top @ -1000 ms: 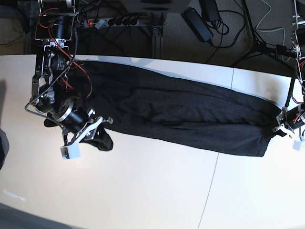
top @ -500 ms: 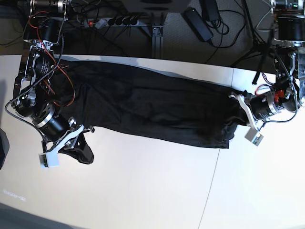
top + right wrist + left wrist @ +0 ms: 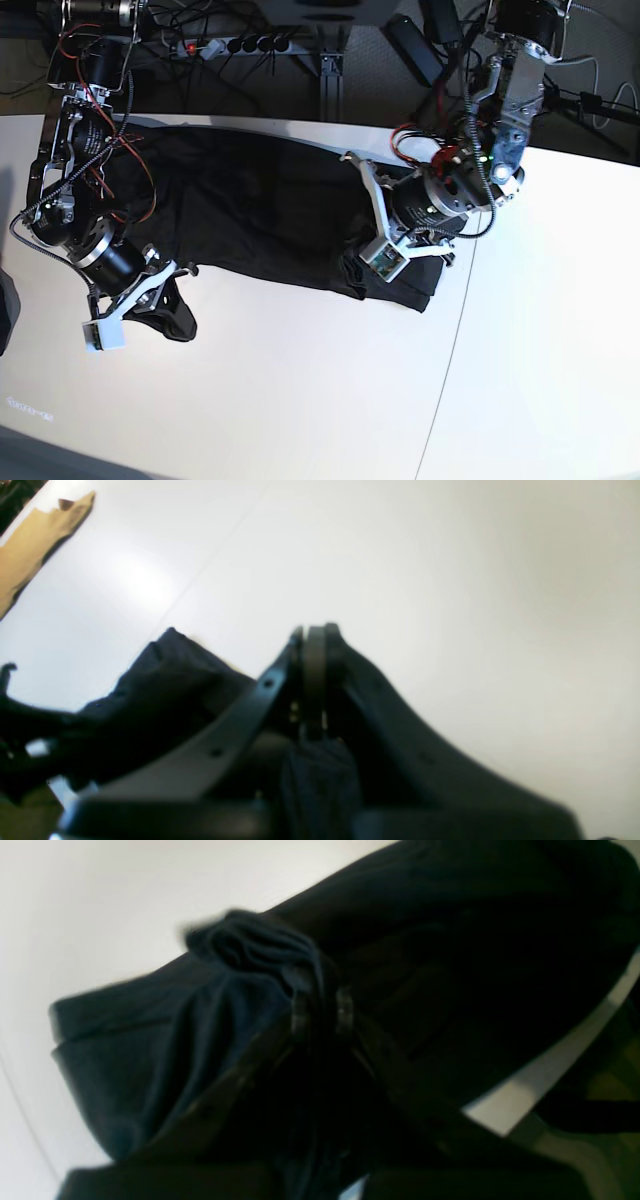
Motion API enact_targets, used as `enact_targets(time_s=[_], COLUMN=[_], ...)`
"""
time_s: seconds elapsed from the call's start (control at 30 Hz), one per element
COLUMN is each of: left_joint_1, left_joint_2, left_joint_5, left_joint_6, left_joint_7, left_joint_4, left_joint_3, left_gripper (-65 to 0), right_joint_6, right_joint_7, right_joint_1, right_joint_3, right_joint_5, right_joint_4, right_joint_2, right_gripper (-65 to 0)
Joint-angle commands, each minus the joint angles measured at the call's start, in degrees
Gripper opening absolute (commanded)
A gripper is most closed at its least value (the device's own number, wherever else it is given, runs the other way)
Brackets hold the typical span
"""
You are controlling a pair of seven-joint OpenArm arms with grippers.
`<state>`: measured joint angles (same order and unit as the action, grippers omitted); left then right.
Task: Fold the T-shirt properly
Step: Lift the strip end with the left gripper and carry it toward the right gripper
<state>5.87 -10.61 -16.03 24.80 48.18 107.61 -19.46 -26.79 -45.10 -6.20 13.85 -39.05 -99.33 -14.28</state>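
The black T-shirt (image 3: 250,210) lies plain side up across the white table (image 3: 300,400), from the far left to the middle. My left gripper (image 3: 355,165) is shut on its right end and holds it over the shirt's middle, with a doubled-over fold below it. In the left wrist view the fingers (image 3: 300,1010) pinch bunched cloth (image 3: 150,1050). My right gripper (image 3: 180,272) is shut and empty above the table. In the right wrist view the shut gripper (image 3: 315,640) holds nothing. No print shows.
A power strip (image 3: 240,45) and cables lie on the floor behind the table's far edge. A seam (image 3: 450,360) runs across the table right of centre. A dark object (image 3: 5,310) shows at the left edge. A tan patch (image 3: 35,535) lies beyond the table.
My left gripper has carried the shirt's right end leftward to the middle, doubling the shirt over. My right gripper moved left and toward the near edge, then held still.
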Motion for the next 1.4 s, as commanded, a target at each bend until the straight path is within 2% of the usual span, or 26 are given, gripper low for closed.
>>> enact_targets(time_s=[0.0, 0.1, 0.4, 0.53, 0.57, 0.6, 0.8, 0.97, 1.03, 1.2, 1.23, 1.37], left_joint_1=[-0.96, -1.01, -1.38, -1.36, -1.36, -1.36, -1.22, -1.44, -1.44, -0.87, -0.22, 3.23], left_joint_2=[1.16, 3.87, 8.52, 8.9, 9.03, 9.33, 13.66, 13.73, 12.68, 8.04, 6.93, 3.91], left_joint_5=[0.55, 1.84, 0.42, 0.42, 0.39, 0.37, -1.36, 1.27, 2.56, 3.06, 2.99, 0.31], left_joint_6=[-1.68, -1.68, -1.64, -1.01, -1.01, -1.03, -1.01, -1.01, -1.01, -0.98, -1.01, -1.01], left_joint_7=[-1.68, -1.73, -2.27, -5.6, -6.27, -6.69, -6.34, -5.7, -5.46, -2.43, -2.54, -2.56], left_joint_4=[1.03, 0.63, -4.85, -5.7, -5.7, -5.68, -5.66, -4.2, -2.45, -0.76, -0.76, -0.76], left_joint_3=[-0.87, -2.78, -3.08, -3.08, -3.08, -3.08, -3.15, -2.25, -0.87, 5.79, 7.37, 11.74], left_gripper=[-65.0, -65.0, -65.0, -33.3, -30.2, -29.9, -30.0, -31.6, -37.0, -62.8, -65.0, -65.0], right_joint_6=[-3.5, -3.5, -3.5, -3.5, -3.5, -3.5, -3.48, -3.5, -3.5, -3.48, -3.48, -3.48], right_joint_7=[1.33, 1.31, 1.09, 1.09, 1.09, 1.11, 1.2, 1.16, 1.18, 1.14, 1.09, 1.11], right_joint_1=[-0.92, -0.92, -0.9, -0.9, -0.9, -0.9, -0.92, -0.92, -0.92, -0.9, -0.9, -0.9], right_joint_3=[0.28, 0.28, 0.28, 0.28, 0.28, 0.28, 0.28, 0.57, 1.36, 5.6, 6.56, 9.03], right_joint_5=[-0.9, -0.9, -0.87, -0.83, -0.85, -0.85, -0.87, -0.79, -0.79, -0.15, -0.15, -0.2], right_joint_4=[-0.96, -0.96, -0.96, -0.96, -0.96, -0.96, -0.96, -0.94, -0.94, -0.94, -0.94, -0.9], right_joint_2=[-0.66, -0.66, -1.25, -1.25, -1.25, -1.25, -1.25, -1.27, -1.29, -1.29, -1.29, -1.29], right_gripper=[-65.0, -65.0, -65.0, -65.0, -65.0, -65.0, -65.0, -65.0, -65.0, -65.0, -65.0, -65.0])
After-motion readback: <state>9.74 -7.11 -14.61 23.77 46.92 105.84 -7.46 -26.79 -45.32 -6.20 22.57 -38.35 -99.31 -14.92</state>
